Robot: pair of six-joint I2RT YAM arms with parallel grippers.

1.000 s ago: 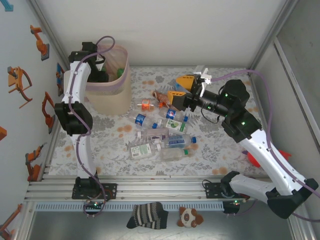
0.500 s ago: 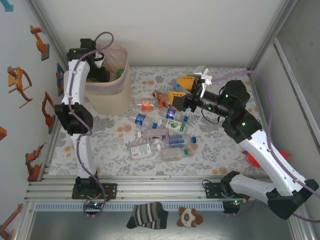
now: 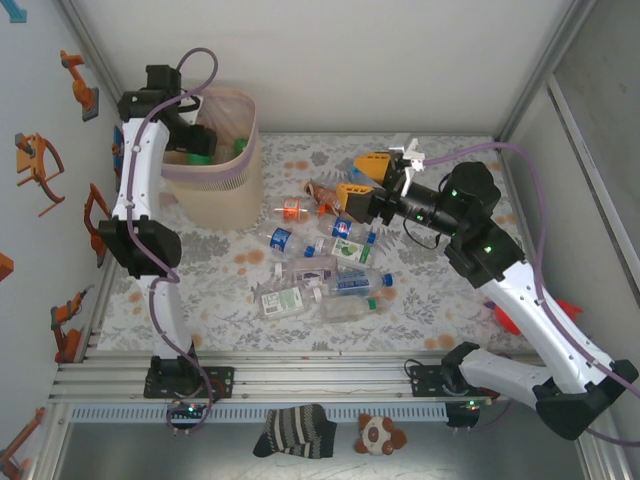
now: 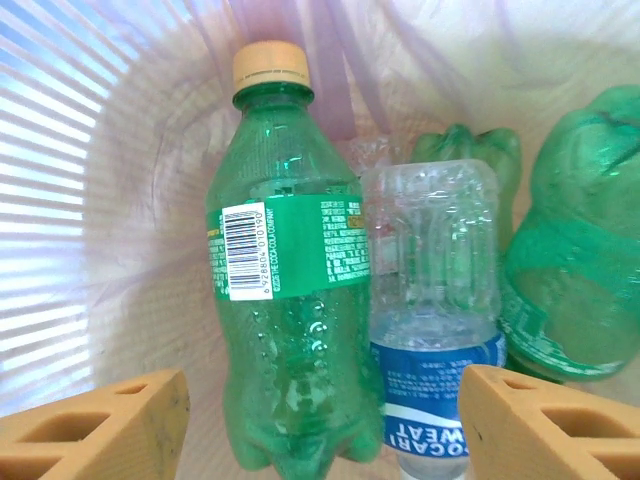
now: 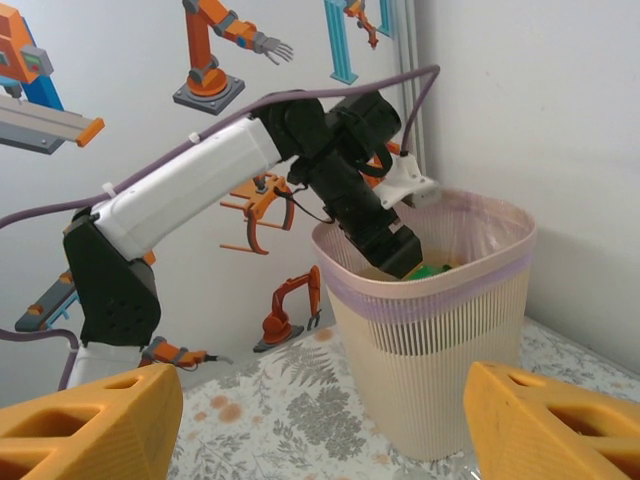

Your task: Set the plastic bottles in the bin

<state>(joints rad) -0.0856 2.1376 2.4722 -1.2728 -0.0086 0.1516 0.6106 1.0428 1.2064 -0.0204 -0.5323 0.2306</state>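
Bin point(image 3: 228, 205) stands at the far left corner of the table point(image 3: 440, 300), pink liner folded over the rim. Left gripper point(image 3: 196, 146) hangs inside the bin mouth, arm reaching in from above; the right wrist view has it point(image 5: 398, 246) dipped just below the rim of the bin point(image 5: 430, 370).

Left wrist view: left gripper point(image 4: 320, 420) has its jaws wide apart with nothing between them. Below it, in the bin point(image 4: 60, 200), lie a green bottle with tan cap point(image 4: 290, 330), a crushed clear bottle with blue label point(image 4: 435, 300) touching its right side, and a crushed green bottle point(image 4: 580, 270) at the right. One more green bottle point(image 4: 470, 150) lies behind these.

Right gripper point(image 3: 362, 177) hovers over the far middle of the table, pointed toward the bin. Its jaws are spread wide and hold nothing; same in its own wrist view point(image 5: 320, 425).

Loose bottles lie in a cluster at the middle of the table: an orange-capped one point(image 3: 293, 210) nearest the bin, a blue-capped one point(image 3: 280, 238), a blue-label one point(image 3: 345, 228), then clear ones point(image 3: 285, 298) and point(image 3: 350, 305) toward the near edge, several touching.

A striped sock point(image 3: 295, 430) and a plush toy point(image 3: 380, 433) lie past the near edge, below the arm bases.
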